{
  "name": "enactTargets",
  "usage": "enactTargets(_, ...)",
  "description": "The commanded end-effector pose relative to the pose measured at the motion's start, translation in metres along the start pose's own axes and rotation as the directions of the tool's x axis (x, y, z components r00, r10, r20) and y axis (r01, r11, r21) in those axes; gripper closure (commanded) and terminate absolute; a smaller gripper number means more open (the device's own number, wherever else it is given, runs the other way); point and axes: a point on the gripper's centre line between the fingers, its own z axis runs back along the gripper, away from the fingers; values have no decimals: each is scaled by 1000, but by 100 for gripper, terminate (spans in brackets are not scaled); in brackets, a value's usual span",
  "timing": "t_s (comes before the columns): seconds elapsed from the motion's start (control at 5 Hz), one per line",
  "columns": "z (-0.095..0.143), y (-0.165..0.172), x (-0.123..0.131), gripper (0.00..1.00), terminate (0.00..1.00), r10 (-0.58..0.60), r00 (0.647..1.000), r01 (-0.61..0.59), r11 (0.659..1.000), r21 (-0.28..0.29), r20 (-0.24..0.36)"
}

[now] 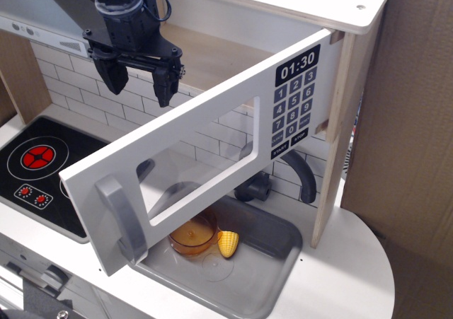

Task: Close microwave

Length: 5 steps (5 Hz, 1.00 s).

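The toy microwave's wide white door (212, 114) stands swung open, hinged at the right, reaching toward the front left. It has a clear window (195, 165), a grey bar handle (122, 216) at its free end and a black keypad panel (295, 100) reading 01:30. The wooden microwave cavity (219, 57) lies behind it. My black gripper (138, 82) hangs at the upper left, behind the door's top edge and apart from it. Its fingers (166, 84) are spread and hold nothing.
A black stovetop (35, 167) with red burners lies at the left. Under the door a grey sink (272, 252) holds an amber cup (192, 235) and a yellow corn piece (228, 243), with a grey faucet (301, 177) behind. A cardboard wall (417, 142) stands right.
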Motion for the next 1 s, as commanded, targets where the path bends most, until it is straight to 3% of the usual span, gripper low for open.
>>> enactTargets(0.0,0,0,0,0,0,0,1000,0,1000,0,0)
enactTargets(0.2,33,-25,-22,0,0,-45,999,44,993,-110,-5)
enactTargets(0.6,95,-52,-43,0,0,-175,984,180,963,-201,42)
enactTargets(0.8,112,-68,-45,0,0,-156,988,156,959,-235,20)
